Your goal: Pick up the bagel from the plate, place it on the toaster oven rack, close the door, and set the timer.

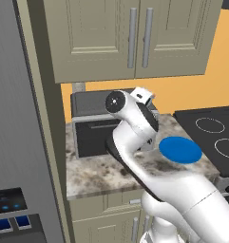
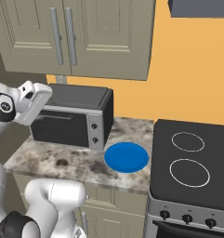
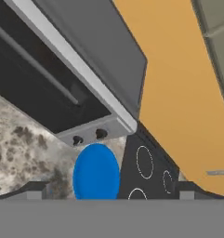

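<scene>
The toaster oven (image 2: 71, 120) sits at the back of the surface (image 2: 62, 162) with its door (image 2: 60, 125) shut, so the rack behind it is hidden. Any move toward the rack would meet that closed panel first. At four o'clock from the oven lies the plate (image 2: 126, 156), bare blue, with no bagel on it and none visible anywhere in the three views. A reach for the plate would probably close on nothing. The hand (image 2: 32, 102) hangs above the oven's left end, well apart from the plate. The fingers are spread wide, and they hold nothing.
</scene>
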